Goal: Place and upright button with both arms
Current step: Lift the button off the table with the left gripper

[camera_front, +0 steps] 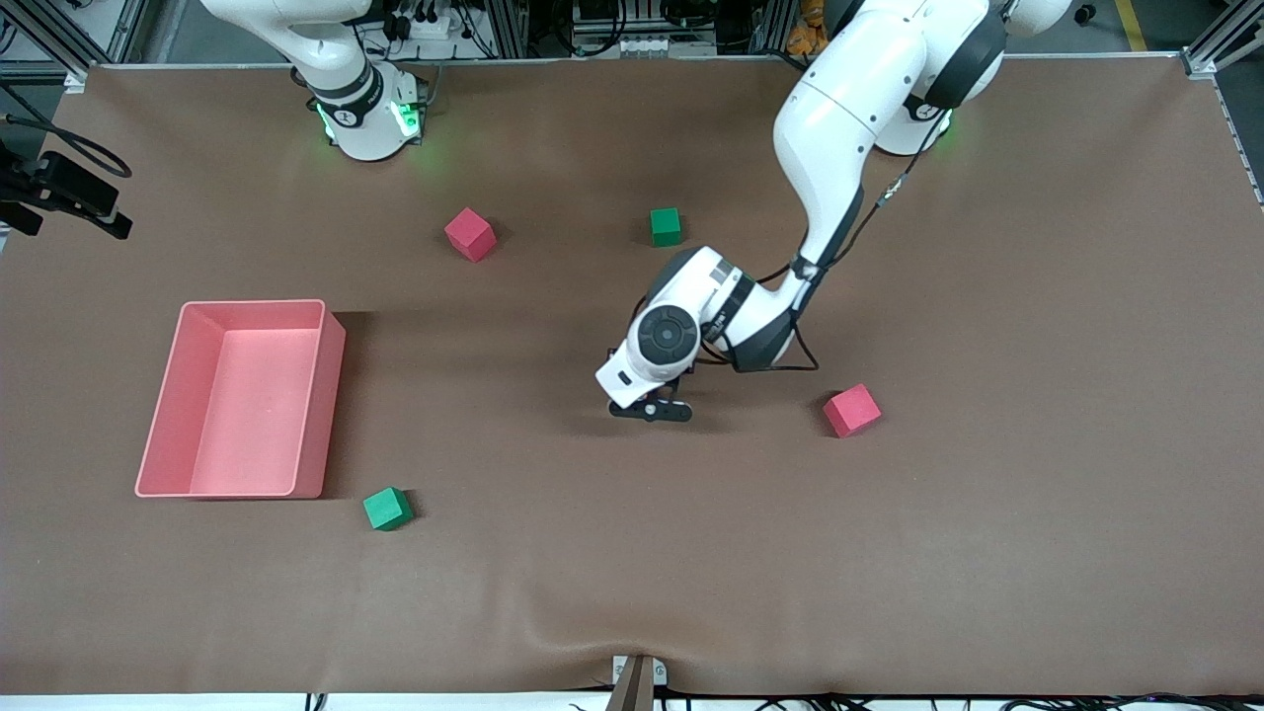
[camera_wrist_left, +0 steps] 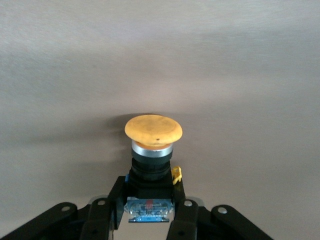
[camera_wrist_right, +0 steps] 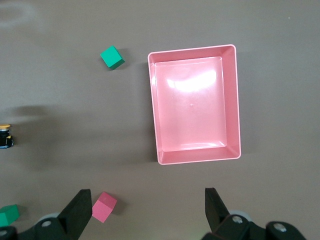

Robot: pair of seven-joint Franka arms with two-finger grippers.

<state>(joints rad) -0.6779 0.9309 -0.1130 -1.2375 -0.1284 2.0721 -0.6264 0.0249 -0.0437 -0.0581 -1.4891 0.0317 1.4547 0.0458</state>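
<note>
Button (camera_wrist_left: 153, 150), orange domed cap, black body: mid-counter, cap sideways, so not yet upright. Left end effector (camera_wrist_left: 149, 212) clamped on its base, steadying it. Right end effector (camera_wrist_right: 145, 212) spread, empty, waiting above the pink plastic tray (camera_wrist_right: 231, 100).

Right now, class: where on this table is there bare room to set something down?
Bare mat lies nearer the camera than the green cube and pink cube. It is crowded around the left gripper, shut on the button.

No readable text, label, brand or number is showing in any view. The blue part at the base of the button (camera_wrist_left: 150, 172) is showing marks too blurred to read.
</note>
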